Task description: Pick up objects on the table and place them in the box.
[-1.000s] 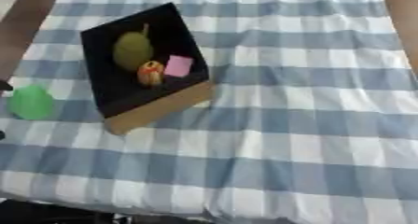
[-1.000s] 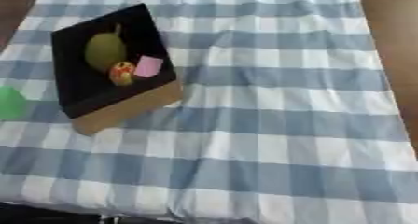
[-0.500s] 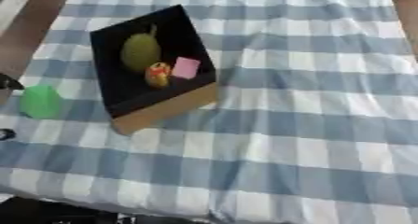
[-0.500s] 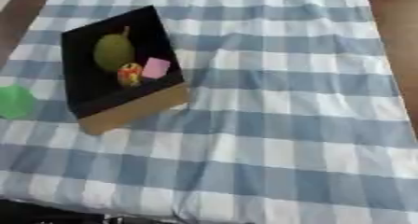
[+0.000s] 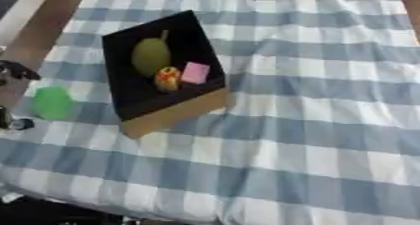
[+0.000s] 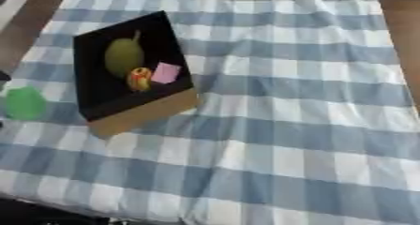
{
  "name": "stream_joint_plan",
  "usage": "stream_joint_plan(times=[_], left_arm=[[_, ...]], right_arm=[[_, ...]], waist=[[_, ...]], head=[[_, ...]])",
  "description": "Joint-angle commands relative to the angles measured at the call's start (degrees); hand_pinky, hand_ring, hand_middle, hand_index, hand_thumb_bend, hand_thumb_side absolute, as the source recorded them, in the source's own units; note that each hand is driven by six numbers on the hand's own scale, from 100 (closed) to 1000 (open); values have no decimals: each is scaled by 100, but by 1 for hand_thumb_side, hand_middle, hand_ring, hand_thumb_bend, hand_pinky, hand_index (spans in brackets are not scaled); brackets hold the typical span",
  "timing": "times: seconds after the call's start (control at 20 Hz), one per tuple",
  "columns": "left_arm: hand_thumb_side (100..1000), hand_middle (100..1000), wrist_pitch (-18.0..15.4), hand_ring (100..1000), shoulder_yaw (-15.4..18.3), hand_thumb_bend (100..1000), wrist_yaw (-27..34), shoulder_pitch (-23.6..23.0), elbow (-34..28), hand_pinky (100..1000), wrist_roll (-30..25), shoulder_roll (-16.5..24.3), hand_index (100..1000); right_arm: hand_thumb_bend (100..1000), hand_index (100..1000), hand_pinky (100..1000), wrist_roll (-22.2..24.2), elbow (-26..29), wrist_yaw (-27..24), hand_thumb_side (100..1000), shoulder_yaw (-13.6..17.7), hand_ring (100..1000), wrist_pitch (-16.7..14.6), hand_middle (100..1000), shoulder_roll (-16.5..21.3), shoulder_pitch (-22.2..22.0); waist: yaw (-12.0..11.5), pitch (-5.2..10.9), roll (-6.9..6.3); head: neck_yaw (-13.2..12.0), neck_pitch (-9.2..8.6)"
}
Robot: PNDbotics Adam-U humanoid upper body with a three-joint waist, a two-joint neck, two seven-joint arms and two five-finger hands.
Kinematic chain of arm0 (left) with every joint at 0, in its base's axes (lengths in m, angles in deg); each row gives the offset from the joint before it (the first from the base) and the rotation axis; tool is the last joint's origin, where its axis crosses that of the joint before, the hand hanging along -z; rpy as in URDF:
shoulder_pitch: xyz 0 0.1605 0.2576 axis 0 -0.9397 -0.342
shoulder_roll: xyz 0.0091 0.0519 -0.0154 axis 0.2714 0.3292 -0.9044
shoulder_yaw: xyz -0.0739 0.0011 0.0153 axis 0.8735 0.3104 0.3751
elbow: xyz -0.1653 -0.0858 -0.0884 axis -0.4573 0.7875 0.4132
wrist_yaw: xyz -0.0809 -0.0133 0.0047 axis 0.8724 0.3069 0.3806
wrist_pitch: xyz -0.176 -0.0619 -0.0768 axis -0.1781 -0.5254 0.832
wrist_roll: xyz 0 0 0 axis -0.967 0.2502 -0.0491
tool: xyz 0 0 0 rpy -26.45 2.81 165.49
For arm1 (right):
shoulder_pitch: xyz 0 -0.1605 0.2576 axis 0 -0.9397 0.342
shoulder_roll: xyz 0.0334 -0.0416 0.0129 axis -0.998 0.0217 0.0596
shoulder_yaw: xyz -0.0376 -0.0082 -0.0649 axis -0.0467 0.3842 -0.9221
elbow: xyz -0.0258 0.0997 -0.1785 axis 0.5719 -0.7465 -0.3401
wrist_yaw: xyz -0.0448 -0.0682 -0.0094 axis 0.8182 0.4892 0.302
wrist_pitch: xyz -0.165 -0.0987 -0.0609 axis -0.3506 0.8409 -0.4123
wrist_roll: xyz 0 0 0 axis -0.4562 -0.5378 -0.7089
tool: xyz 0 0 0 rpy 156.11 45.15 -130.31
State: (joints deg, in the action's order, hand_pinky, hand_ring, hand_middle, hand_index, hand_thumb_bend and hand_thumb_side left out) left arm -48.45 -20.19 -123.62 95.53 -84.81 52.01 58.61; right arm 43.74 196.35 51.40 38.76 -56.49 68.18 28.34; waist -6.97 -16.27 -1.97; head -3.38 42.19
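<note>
Black box (image 5: 135,104) sits upper left of frame on the checked cloth over the table (image 5: 328,125), tan front wall facing lower right. Inside: olive-green fruit (image 5: 151,55), small orange-yellow item (image 5: 167,78), pink block (image 5: 195,72). Green object (image 5: 52,103) lies outside, just left of the box near the left frame edge. Left robot hand (image 5: 11,71) barely shows at left edge; can't tell its finger state. Right and lower cloth wide open.

Perhaps home: checked tablecloth (image 5: 311,102)
</note>
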Motion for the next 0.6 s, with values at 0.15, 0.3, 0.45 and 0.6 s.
stream_joint_plan(times=[0.15,0.3,0.45,0.6], left_arm=[[132,840,-48,906,28,587,-50,175,-65,944,-38,118,897],[130,840,-71,906,-16,587,-63,264,-8,943,-77,69,897],[125,840,-103,906,-72,587,-82,360,73,943,-133,23,896],[124,839,-138,905,-120,588,-104,427,155,943,-197,-13,895]], right_arm=[[100,838,844,-1,85,-26,466,61,794,29,736,89,50],[100,838,844,-6,85,-28,466,67,794,35,735,84,47],[100,838,844,-14,85,-34,467,70,794,35,735,76,49],[100,838,844,-22,85,-45,471,70,794,40,735,70,46]], waist=[[15,109,31],[26,107,34],[40,103,36],[47,99,33]], head=[[49,-39],[69,-42],[88,-47],[89,-44]])
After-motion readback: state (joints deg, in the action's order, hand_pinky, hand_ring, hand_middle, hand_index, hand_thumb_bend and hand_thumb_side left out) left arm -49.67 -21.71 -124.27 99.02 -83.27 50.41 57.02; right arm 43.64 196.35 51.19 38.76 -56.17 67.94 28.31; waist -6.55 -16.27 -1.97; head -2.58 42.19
